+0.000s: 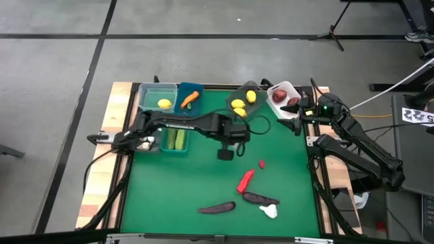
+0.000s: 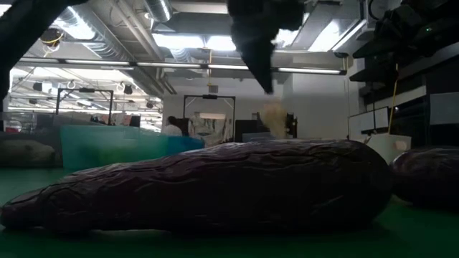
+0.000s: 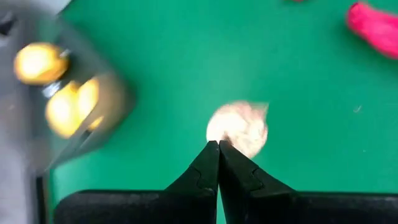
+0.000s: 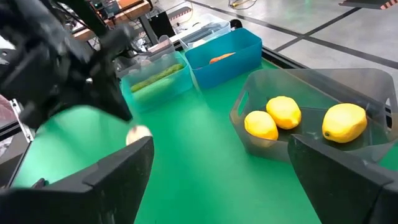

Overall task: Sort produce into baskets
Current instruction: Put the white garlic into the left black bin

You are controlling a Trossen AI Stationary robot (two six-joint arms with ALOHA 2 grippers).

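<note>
My left gripper [image 1: 226, 154] hangs over the middle of the green mat, shut on a white garlic bulb [image 3: 239, 127]. In the low view the bulb [image 2: 272, 118] dangles under the dark fingers [image 2: 262, 68]. My right gripper [image 4: 214, 180] waits open at the table's far right, near the white basket [image 1: 293, 88], touching nothing. The grey basket [image 1: 243, 89] holds lemons [image 1: 239, 104]. On the mat's near part lie a red pepper [image 1: 245, 179], two eggplants [image 1: 216, 207] [image 1: 260, 198] and another garlic bulb [image 1: 269, 211]. My left gripper pinches the garlic bulb by a small part at its upper edge [image 3: 232, 139] between the two shut fingertips. The fingers come from above, slanting down. The bulb hangs below them, clear of the mat.
Along the far edge stand a clear green basket [image 1: 150, 89] with a lemon and a blue basket [image 1: 184, 89] with a carrot [image 1: 190, 99]. A teal basket [image 1: 186, 142] with cucumbers stands at the left. A small red piece [image 1: 262, 163] lies mid-mat. Bare mat lies left of centre.
</note>
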